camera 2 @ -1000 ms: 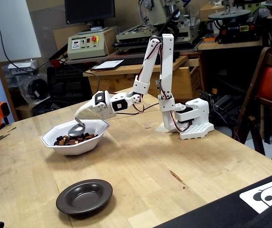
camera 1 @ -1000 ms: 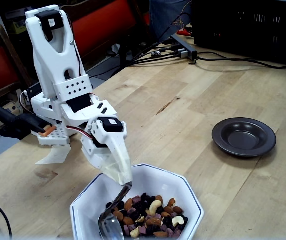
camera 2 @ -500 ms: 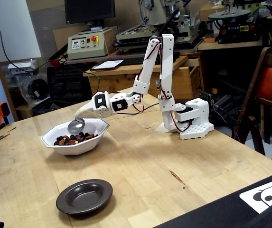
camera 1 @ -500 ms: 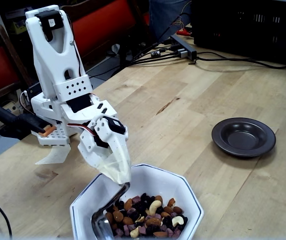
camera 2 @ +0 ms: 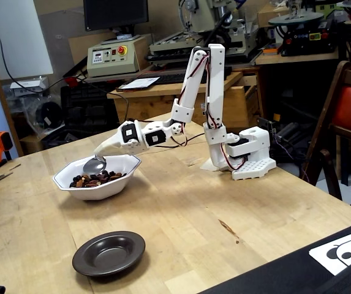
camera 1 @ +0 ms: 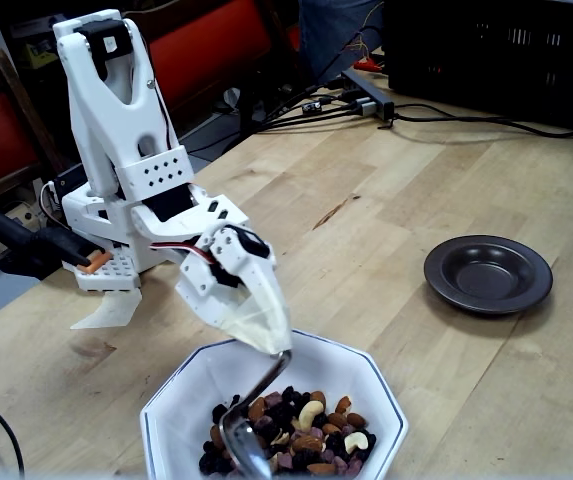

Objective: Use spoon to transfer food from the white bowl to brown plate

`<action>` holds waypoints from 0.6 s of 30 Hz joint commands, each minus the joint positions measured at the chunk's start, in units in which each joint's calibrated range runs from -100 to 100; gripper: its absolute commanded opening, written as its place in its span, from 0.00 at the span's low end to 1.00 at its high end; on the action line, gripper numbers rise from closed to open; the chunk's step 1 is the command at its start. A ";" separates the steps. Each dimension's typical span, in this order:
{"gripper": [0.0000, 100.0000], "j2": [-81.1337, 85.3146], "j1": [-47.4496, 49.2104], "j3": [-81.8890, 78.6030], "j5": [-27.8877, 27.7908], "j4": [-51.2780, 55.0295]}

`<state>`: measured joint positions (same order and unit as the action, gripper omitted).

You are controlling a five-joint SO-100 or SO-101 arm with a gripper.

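Spoon point(camera 1: 244, 445), one, dips into one white bowl point(camera 1: 366, 380).

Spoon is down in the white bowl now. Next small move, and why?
Probably sweep the spoon under the food and level it. The gripper holds its handle, with the scoop at the pile's edge inside the white bowl, apparently unloaded, and the brown plate is still empty.

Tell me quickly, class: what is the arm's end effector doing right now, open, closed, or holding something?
End effector: closed on the spoon, whose tip dips into the food in the white bowl.
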<state>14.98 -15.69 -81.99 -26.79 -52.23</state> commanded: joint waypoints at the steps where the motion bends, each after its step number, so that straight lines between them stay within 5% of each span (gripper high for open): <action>1: 0.03 0.46 2.51 2.78 0.20 -0.58; 18: 0.03 0.46 -2.83 3.49 -0.15 -0.58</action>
<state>14.98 -14.74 -81.82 -26.79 -52.23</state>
